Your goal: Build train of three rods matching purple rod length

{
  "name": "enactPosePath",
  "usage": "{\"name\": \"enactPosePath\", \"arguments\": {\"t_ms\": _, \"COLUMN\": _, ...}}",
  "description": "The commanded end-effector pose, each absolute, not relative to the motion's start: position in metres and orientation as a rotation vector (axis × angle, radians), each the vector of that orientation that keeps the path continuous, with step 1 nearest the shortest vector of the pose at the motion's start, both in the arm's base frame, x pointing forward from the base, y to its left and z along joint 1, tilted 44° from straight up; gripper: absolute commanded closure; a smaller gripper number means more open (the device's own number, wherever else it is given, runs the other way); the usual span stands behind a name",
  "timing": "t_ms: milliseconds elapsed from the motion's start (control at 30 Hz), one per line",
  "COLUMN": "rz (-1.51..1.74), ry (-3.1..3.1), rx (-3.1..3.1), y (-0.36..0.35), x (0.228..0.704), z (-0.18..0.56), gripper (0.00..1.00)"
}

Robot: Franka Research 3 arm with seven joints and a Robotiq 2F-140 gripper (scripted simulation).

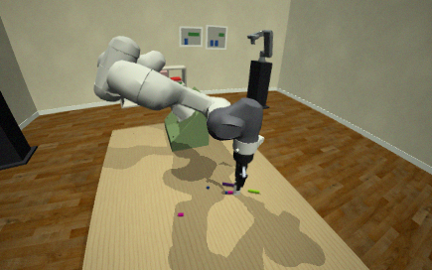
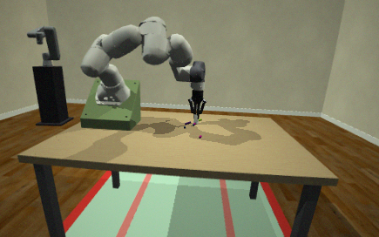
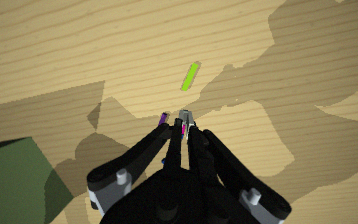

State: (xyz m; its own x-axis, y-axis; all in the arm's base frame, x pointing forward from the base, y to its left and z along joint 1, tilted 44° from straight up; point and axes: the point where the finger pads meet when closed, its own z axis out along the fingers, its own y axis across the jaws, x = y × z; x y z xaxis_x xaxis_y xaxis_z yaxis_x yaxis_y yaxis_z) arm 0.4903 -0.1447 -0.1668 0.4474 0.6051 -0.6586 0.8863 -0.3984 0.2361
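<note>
My gripper [image 1: 239, 191] stands upright with its tips at the table, shut on a short grey rod [image 3: 186, 117], which lies low on the table top. A magenta rod [image 1: 229, 192] lies right beside the grey rod's end and shows between the fingers in the wrist view [image 3: 183, 131]. The purple rod [image 1: 227, 184] lies just behind them; its tip shows in the wrist view [image 3: 163, 118]. A small blue rod [image 1: 208, 188] lies to the left. A lime rod [image 1: 253, 191] lies to the right, apart, and shows in the wrist view [image 3: 190, 76]. A second magenta rod [image 1: 180, 214] lies nearer the front.
The green robot base [image 1: 187, 131] stands at the back of the table. A black pedestal with a small grey robot arm on it stands on the floor behind the table. The table edges are far from the rods.
</note>
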Motion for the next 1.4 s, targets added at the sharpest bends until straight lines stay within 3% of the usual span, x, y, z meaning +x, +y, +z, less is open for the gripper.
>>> {"name": "enactPosePath", "arguments": {"t_ms": 0, "rz": -0.643, "ry": 1.24, "rx": 2.138, "y": -0.145, "x": 0.491, "z": -0.168, "gripper": 0.95}}
{"name": "enactPosePath", "arguments": {"t_ms": 333, "rz": -0.643, "ry": 1.24, "rx": 2.138, "y": -0.145, "x": 0.491, "z": -0.168, "gripper": 0.85}}
{"name": "enactPosePath", "arguments": {"t_ms": 1367, "rz": -0.643, "ry": 1.24, "rx": 2.138, "y": -0.101, "x": 0.499, "z": -0.121, "gripper": 0.85}}
